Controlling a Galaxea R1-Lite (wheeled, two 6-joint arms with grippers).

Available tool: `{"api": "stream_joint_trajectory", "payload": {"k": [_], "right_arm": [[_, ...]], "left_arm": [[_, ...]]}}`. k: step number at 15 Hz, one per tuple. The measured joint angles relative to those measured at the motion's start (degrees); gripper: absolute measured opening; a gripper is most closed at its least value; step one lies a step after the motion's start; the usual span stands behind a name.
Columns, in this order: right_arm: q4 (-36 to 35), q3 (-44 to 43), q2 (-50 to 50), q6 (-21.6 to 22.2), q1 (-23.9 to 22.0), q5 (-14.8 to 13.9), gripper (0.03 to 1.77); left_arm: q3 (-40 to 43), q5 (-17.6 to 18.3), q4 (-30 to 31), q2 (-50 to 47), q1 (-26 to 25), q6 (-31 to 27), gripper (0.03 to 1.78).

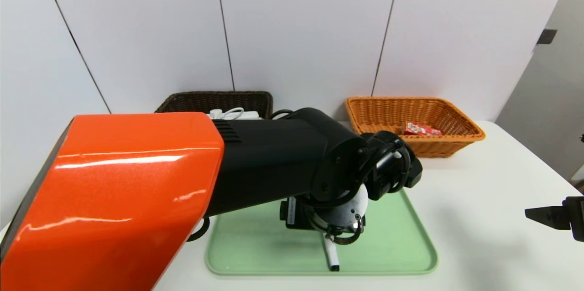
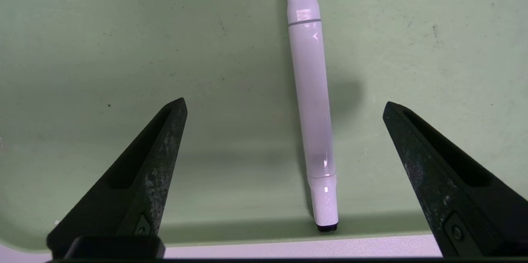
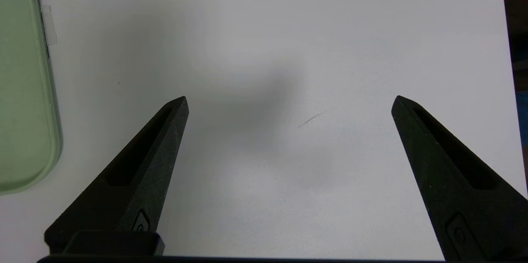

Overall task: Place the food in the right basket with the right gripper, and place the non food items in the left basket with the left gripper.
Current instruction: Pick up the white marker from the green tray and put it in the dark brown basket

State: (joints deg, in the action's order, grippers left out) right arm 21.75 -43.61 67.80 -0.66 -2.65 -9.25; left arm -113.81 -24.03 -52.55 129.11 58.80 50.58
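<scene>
The left gripper (image 2: 284, 106) hangs over the green tray (image 1: 392, 245), its fingers (image 2: 156, 160) spread wide with nothing between them but the marker (image 2: 311, 102), which lies flat on the tray below, nearer one finger than the other and touched by neither. The marker's black tip (image 2: 327, 226) sits just at the tray's near rim. In the head view the orange-and-black left arm (image 1: 137, 190) fills much of the scene and hides part of the gripper; only the marker's lower end pokes out beneath the wrist. Behind the arm stands the dark basket (image 1: 219, 99), with the white power strip (image 1: 237, 114) and its cord showing inside it. To the right, at the back of the table (image 1: 492, 200), sits the orange basket (image 1: 451, 145), with the red snack pouch (image 1: 422, 129) lying in it. The right gripper (image 3: 288, 106) is off to the tray's right over bare table, its fingers also wide apart and holding nothing.
</scene>
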Motion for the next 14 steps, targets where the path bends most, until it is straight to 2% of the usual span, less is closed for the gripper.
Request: {"api": "stream_joint_trajectory", "payload": {"k": [14], "right_arm": [[0.02, 0.01, -0.63, -0.07, -0.24, 0.0, 1.7]], "left_arm": [[0.0, -0.06, 0.21, 1.77, 0.0, 1.16, 1.69]]}}
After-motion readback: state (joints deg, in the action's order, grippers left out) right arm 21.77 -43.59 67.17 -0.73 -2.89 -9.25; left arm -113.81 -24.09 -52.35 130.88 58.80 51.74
